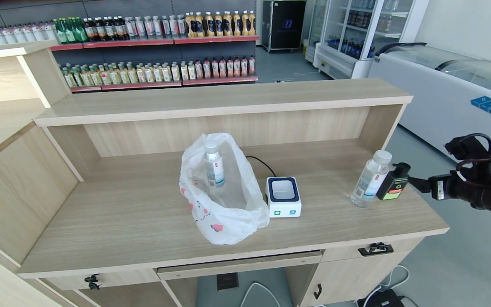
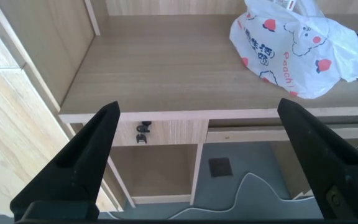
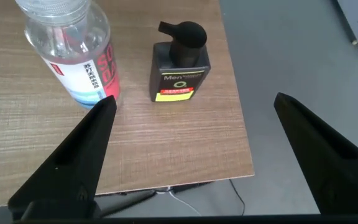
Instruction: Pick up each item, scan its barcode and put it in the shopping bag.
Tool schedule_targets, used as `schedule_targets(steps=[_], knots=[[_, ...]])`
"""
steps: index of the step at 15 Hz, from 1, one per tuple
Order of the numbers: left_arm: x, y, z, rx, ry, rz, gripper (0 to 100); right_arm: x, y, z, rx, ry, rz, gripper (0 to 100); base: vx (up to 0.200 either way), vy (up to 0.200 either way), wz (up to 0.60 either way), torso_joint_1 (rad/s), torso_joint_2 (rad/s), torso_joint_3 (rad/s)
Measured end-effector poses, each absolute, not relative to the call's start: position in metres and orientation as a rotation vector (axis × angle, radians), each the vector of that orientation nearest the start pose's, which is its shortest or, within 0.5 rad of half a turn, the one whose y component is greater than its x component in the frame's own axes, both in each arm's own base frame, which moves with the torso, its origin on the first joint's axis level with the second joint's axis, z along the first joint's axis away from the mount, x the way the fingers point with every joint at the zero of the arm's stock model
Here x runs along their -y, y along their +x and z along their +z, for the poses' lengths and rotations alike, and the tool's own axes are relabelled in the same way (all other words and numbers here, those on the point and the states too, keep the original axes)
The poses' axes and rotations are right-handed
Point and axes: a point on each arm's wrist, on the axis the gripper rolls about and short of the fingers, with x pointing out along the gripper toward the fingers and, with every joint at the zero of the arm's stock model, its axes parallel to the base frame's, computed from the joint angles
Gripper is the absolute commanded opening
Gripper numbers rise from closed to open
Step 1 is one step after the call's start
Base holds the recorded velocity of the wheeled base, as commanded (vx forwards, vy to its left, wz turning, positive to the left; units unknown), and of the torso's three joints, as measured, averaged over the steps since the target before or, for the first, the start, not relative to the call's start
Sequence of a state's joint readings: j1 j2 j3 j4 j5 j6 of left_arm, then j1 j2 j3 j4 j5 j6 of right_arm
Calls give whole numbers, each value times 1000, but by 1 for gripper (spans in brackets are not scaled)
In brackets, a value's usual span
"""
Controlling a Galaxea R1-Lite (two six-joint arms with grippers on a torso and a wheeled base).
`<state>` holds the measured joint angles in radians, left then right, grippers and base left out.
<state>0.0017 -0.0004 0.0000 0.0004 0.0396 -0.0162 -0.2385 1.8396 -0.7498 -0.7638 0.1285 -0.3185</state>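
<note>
Shelves of drinks are lining the wall behind the wooden counter (image 1: 134, 213) you are working at, and the scanner (image 1: 284, 196) is sitting near its middle. Well to the left of the scanner, your left gripper (image 2: 197, 109) is hanging off the counter's front edge with its fingers spread wide and nothing between them. Just left of the scanner and touching it, the shopping bag (image 1: 224, 213) is standing open. One water bottle (image 1: 214, 166) is standing upright inside it, so I am judging that item finished. Well to the right of the scanner, a second water bottle (image 1: 369, 179) is standing on the counter with a dark pump bottle (image 1: 394, 183) just beside it. Farther right again, your right gripper (image 3: 194, 102) is hovering near those two, fingers apart and gripping nothing. Counting up, you are seeing one bag, one scanner, two water bottles and one pump bottle. You are looking at one item bagged and two waiting to be picked up, scanned and bagged.
</note>
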Motion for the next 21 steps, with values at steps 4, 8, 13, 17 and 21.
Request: schedule_targets(steps=[4,8,13,17,21], knots=[[-1,-23,75,1,-17,40,100,61,334,121,-277,-274,45,100,0,0,0,0,0,0],[-1,-23,75,1,-17,41,100,54,349,101,-264,-308,80,100,0,0,0,0,0,0],[-1,-23,75,1,-16,41,100,45,362,83,-256,-300,149,100,0,0,0,0,0,0],[-1,-23,75,1,-16,41,100,38,377,79,-225,-304,175,100,0,0,0,0,0,0],[-1,-23,75,1,-17,40,100,28,388,71,-208,-305,221,100,0,0,0,0,0,0]])
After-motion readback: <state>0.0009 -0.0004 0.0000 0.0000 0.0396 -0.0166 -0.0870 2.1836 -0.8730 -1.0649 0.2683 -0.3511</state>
